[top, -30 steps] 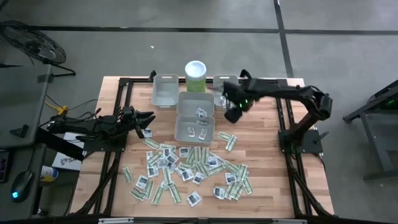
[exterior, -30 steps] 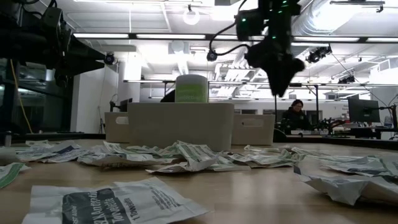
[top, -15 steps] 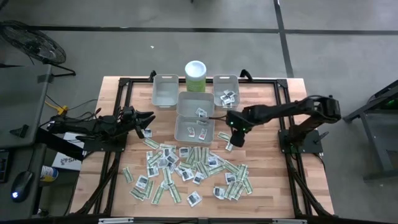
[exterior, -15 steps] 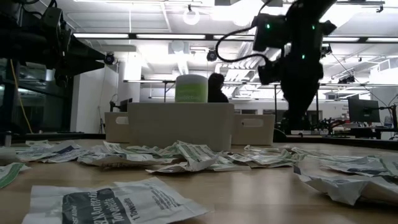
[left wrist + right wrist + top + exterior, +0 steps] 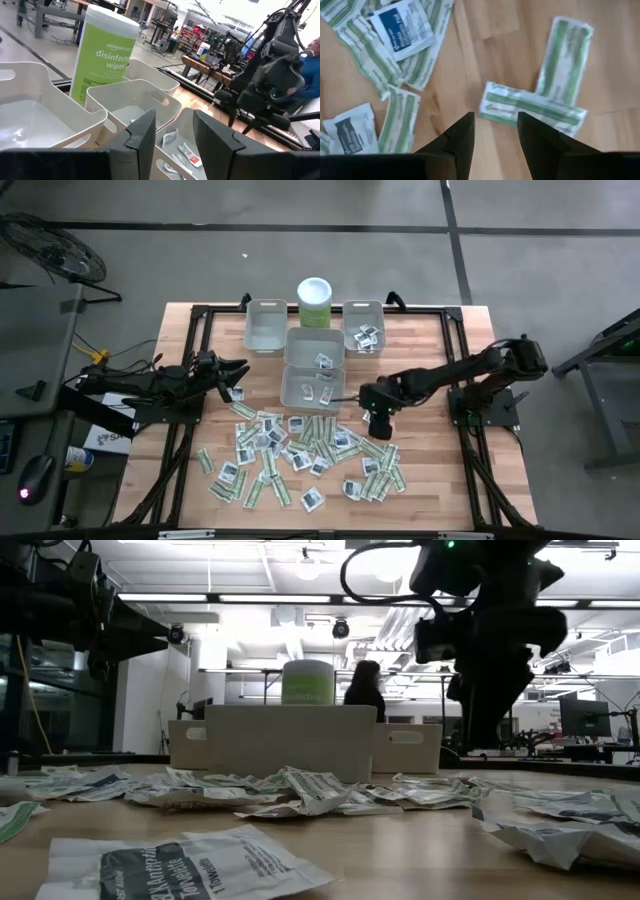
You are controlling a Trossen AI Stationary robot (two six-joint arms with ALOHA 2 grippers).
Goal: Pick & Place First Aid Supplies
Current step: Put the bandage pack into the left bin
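The wooden counter (image 5: 420,480) is filling the middle of the high view, with the right arm reaching in from the right edge and the left arm lying along the left edge. 4 grey bins are sitting at upper centre, the nearest bin (image 5: 313,387) holding a few packets and the upper right bin (image 5: 364,328) holding several more, while a green wipes canister (image 5: 315,302) is standing at the top between 2 of them. The first aid supplies (image 5: 300,455) are lying scattered across the lower centre of the counter. The right claw (image 5: 378,418) is hovering with fingers apart, empty, over a green-white strip (image 5: 532,107). The left claw (image 5: 238,376) is waiting at centre left, fingers apart, gripping nothing.
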